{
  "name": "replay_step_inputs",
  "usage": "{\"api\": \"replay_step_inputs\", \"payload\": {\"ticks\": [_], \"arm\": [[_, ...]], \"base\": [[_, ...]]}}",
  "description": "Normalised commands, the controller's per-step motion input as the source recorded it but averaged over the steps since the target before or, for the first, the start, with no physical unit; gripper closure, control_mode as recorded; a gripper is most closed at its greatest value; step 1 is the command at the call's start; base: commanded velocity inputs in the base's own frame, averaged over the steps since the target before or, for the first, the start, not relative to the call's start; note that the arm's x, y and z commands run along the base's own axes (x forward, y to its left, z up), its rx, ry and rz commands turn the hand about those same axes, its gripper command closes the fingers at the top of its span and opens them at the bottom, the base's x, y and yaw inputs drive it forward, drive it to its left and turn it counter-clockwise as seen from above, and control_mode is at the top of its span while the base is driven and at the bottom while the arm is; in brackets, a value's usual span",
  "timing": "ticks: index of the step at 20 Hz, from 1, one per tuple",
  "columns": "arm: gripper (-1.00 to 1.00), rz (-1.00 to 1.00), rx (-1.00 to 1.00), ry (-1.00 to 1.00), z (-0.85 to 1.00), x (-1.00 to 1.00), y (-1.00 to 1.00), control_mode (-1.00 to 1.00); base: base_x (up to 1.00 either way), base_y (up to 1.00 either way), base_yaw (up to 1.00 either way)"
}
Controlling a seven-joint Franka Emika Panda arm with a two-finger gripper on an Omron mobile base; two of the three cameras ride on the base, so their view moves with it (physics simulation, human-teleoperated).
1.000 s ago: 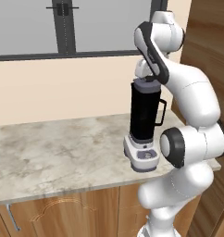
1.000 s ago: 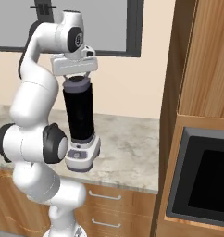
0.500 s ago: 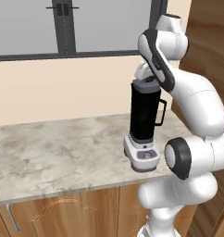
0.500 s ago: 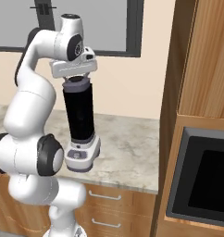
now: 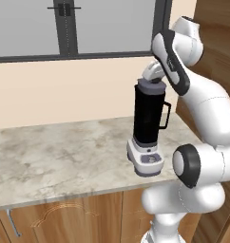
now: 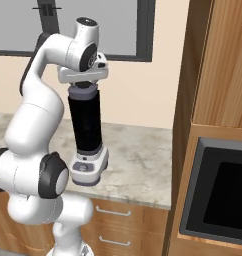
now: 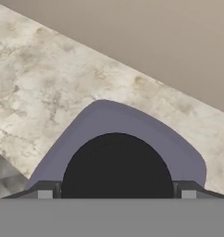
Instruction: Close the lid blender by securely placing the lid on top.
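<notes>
Lid seated atop blender on marble tabletop; claw directly above at 12 o'clock, fingers closed on either side of knob, gripping it

The lid sits on the blender, which stands on the counter.

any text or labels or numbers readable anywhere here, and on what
None can be read.
The blender has a small button panel on its white base: dark marks, too small to read.
The lid, the counter and the dark oven front bear no lettering.
</notes>
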Motion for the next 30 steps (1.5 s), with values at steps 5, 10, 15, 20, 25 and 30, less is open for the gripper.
{"api": "replay_step_inputs", "payload": {"ticks": [5,10,15,20,25,30], "arm": [[1.00,0.00,0.01,-0.11,-0.58,0.00,0.00,-1.00],[1.00,0.00,-0.04,-0.06,-0.55,0.04,0.00,-1.00],[1.00,0.00,-0.01,-0.01,-0.63,-0.04,-0.04,-1.00],[1.00,0.00,0.00,-0.04,-0.44,-0.01,-0.02,-1.00],[1.00,0.00,0.00,-0.20,-0.27,-0.19,-0.05,-1.00],[1.00,0.00,0.00,-0.04,-0.33,0.02,0.00,-1.00]], "base": [[0.00,0.00,0.00],[0.00,0.00,0.00],[0.00,0.00,0.00],[0.00,0.00,0.00],[0.00,0.00,0.00],[0.00,0.00,0.00]]}}
